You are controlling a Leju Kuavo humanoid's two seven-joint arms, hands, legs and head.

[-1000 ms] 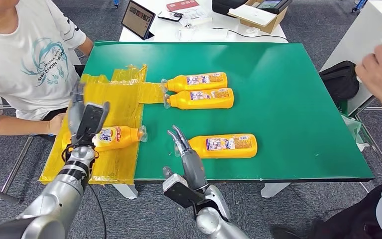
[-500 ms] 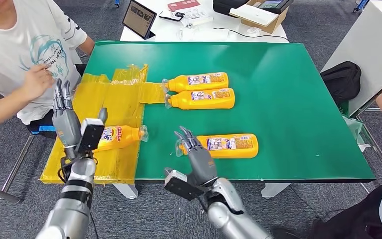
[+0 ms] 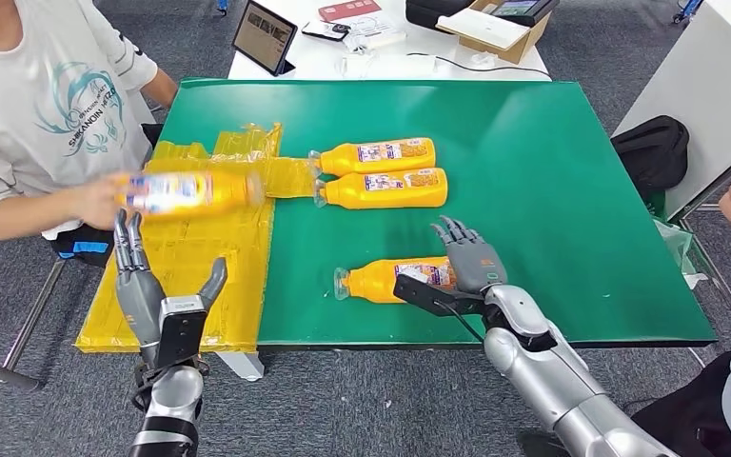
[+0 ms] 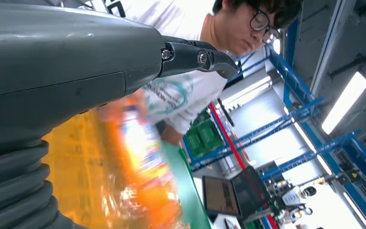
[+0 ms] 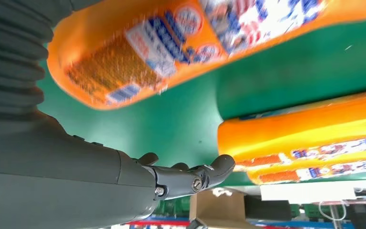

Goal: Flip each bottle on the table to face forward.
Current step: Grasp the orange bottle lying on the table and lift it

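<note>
Bottles (image 3: 381,154): three on the table, one in a person's hand.

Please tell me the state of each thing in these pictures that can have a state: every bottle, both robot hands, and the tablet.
Near bottle: lying on its side under the right hand.
Two far bottles: lying side by side, labels up.
Blurred bottle: held by a person's hand above the yellow sheet.
Right hand: fingers spread over the near bottle; grip unclear.
Left hand: open, holds nothing.
Tablet: screen on.
</note>
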